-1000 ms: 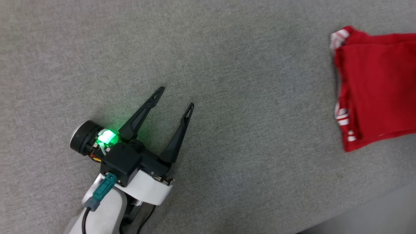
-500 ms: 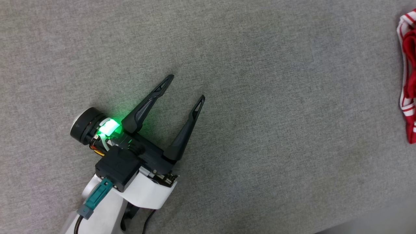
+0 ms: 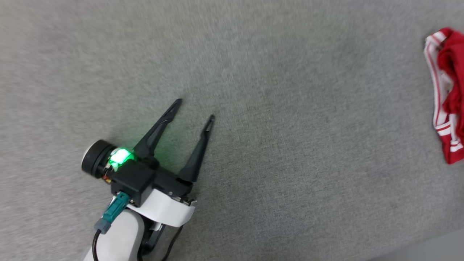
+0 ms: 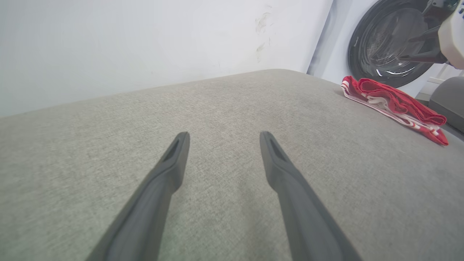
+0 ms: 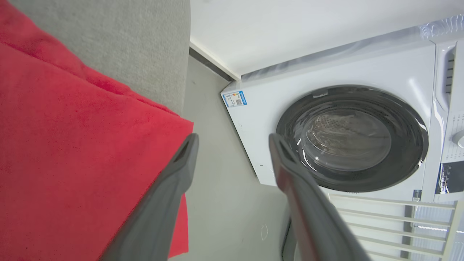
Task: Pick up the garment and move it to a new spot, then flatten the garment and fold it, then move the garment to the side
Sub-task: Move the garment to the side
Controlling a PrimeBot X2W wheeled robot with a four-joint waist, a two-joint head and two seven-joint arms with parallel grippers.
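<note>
The garment, red with white red-striped trim, lies folded and slightly bunched at the right edge of the grey padded surface. In the left wrist view the garment rests far off to the right. My left gripper is open over bare grey fabric, well left of the garment; its fingers hold nothing. My right gripper is open just above the garment's red corner, with floor and washer showing between its fingers. The right gripper hangs above the garment's far end.
A white front-loading washing machine with a dark round door stands past the surface's right end, with grey floor between them. A white wall backs the surface. The surface's edge runs along the lower right.
The garment has moved right and now shows only as a strip at the right edge, its striped trim more bunched. My left gripper stays open. The right gripper has opened.
</note>
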